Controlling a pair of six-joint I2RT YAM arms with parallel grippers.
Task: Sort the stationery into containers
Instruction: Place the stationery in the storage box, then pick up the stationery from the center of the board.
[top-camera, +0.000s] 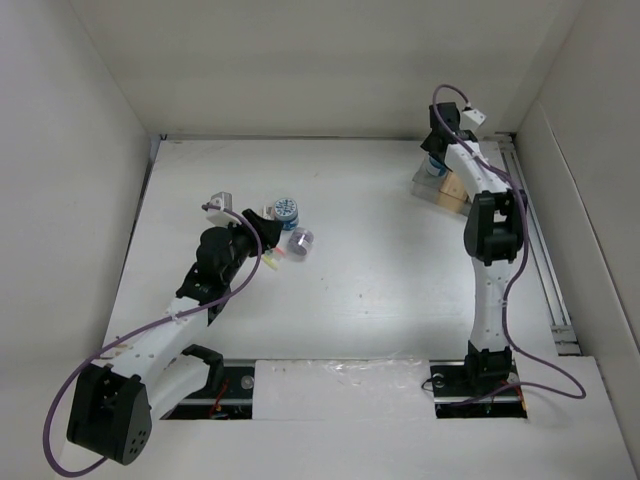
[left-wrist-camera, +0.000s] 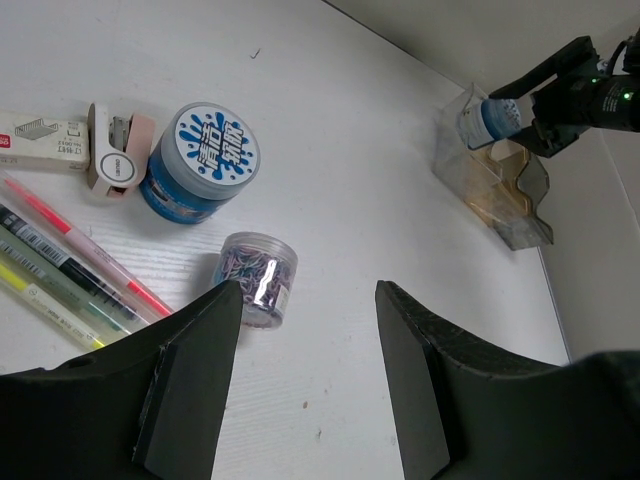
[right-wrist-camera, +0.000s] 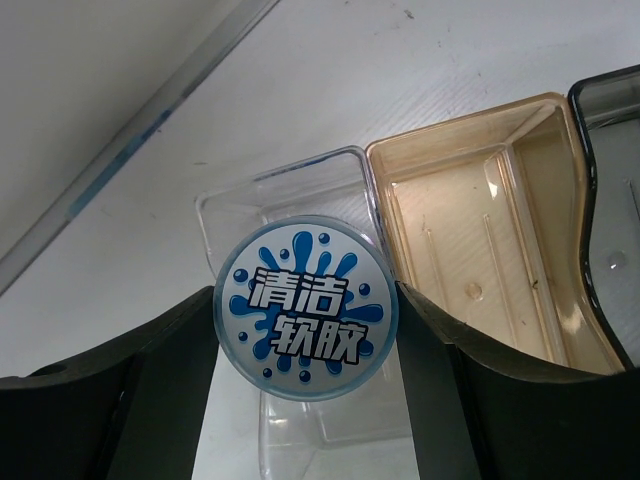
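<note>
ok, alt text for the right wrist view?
The right gripper holds a blue jar, splash-patterned lid facing the camera, over the clear bin. An empty tan bin adjoins on the right, with a dark grey bin at the frame's edge.

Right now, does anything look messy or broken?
Nothing looks spilled or broken. The right gripper holds a blue tub over the clear bin; the pens lie loose by the open left gripper.

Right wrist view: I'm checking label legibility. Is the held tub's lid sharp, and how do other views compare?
Right wrist: lid of held tub sharp, evenly lit; claw fingers dark, soft. Left wrist: second tub readable, jar glints. Top external: print too small.
</note>
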